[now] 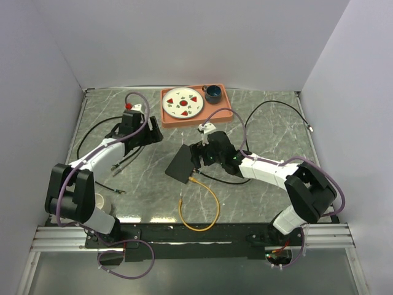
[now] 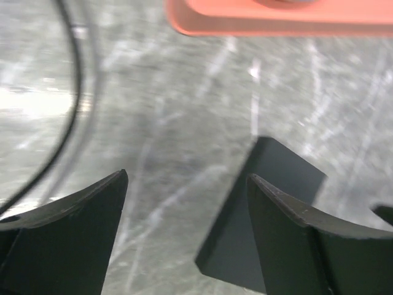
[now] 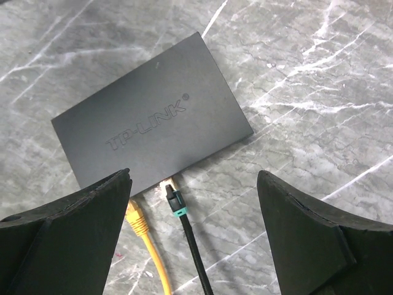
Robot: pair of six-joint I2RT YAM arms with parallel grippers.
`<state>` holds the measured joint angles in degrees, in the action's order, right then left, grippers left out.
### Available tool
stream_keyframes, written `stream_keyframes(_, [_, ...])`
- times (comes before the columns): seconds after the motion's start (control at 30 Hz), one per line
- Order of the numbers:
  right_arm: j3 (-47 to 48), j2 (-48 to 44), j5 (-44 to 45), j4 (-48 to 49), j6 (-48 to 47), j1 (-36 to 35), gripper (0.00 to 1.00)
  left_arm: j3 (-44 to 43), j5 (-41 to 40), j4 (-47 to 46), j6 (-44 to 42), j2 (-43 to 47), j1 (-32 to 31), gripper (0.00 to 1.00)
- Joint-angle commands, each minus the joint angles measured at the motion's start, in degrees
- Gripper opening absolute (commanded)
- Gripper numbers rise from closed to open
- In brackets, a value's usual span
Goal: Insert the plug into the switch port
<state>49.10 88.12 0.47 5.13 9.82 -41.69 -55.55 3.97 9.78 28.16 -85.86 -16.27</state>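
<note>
Overhead, the switch (image 1: 182,164) lies flat near the middle of the table (image 1: 270,135), with the yellow plug (image 1: 194,180) at its near edge and its cable looping toward the arm bases. The right gripper (image 1: 201,155) hangs just beside the switch. The left gripper (image 1: 149,131) is off to the left, near the tray (image 1: 196,118).

From the left wrist, the fingers are spread wide and hold nothing. One corner of the switch shows between them, low and to the right, and the tray edge crosses the top.

From the right wrist, the fingers are also wide apart and empty, framing the switch's near edge. The yellow plug and a black plug (image 3: 174,201) both meet that edge side by side. The ports are hidden, so we cannot tell whether either plug is seated.

We judge the plug to be small, light, hard plastic with a delicate latch tab, on a springy cable that will tug it sideways. We would pinch its body just behind the tip, across the flat sides. The switch looks light and likely to slide on the smooth table, so it wants bracing.
</note>
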Motion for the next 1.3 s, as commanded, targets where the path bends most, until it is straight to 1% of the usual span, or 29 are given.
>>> stream_keyframes(0.0, [0.1,-2.4,0.0,2.5,0.9,0.2,0.91,-2.0,-3.8,0.4,0.7,-1.1,2.2,0.82])
stream_keyframes(0.07, [-0.1,-2.7,-0.1,2.6,0.9,0.3,0.91,-2.1,-3.8,0.5,1.5,-2.4,3.1,0.80])
stream_keyframes(0.1, [-0.2,-2.7,-0.1,2.6,0.8,0.3,0.91,-2.0,-6.6,0.4,1.6,-2.9,3.3,0.80])
stream_keyframes(0.23, [-0.6,-2.6,-0.2,3.0,1.1,0.3,0.91,-2.1,-9.9,0.5,1.9,-5.2,5.2,0.78])
stream_keyframes(0.47, [-0.7,-2.3,-0.2,2.9,1.0,0.2,0.92,-1.8,-13.3,-0.3,1.5,-8.1,7.7,0.75])
stream_keyframes(0.63, [-0.6,-2.2,-0.1,2.6,0.7,0.3,0.92,-3.6,-15.2,0.9,0.2,-11.4,8.2,0.72])
stream_keyframes(0.77, [-0.4,-2.2,-0.1,2.3,0.5,0.2,0.92,-4.0,-15.3,1.0,-0.3,-14.7,8.2,0.66])
stream_keyframes(0.93, [-0.4,-2.2,0.1,2.2,0.5,0.3,0.92,-5.1,-18.6,2.9,-0.8,-17.3,8.2,0.60])
stream_keyframes(1.0, [-0.3,-2.0,0.1,2.2,0.5,0.3,0.92,-5.7,-19.4,3.8,-1.0,-18.6,8.2,0.54])
stream_keyframes(1.03, [-0.2,-1.8,0.1,2.2,0.5,0.3,0.92,-5.8,-20.4,4.2,-0.9,-19.1,8.2,0.46])
stream_keyframes(1.1, [-0.1,-1.7,0.0,2.1,0.5,0.3,0.92,-6.8,-21.4,5.3,-0.9,-20.5,8.2,0.37])
stream_keyframes(1.13, [-0.1,-1.6,0.0,2.0,0.5,0.3,0.92,-7.1,-21.1,5.9,-1.0,-20.9,8.2,0.29])
stream_keyframes(1.2, [0.1,-1.5,0.0,1.9,0.5,0.3,0.92,-7.7,-20.8,6.3,-1.1,-21.8,8.1,0.23])
stream_keyframes(1.23, [0.2,-1.5,-0.1,1.7,0.4,0.3,0.92,-7.9,-20.6,6.6,-1.3,-22.0,8.2,0.17])
stream_keyframes(1.27, [0.2,-1.6,0.1,1.6,0.3,0.3,0.92,-8.1,-20.4,6.7,-1.4,-22.4,8.2,0.14])
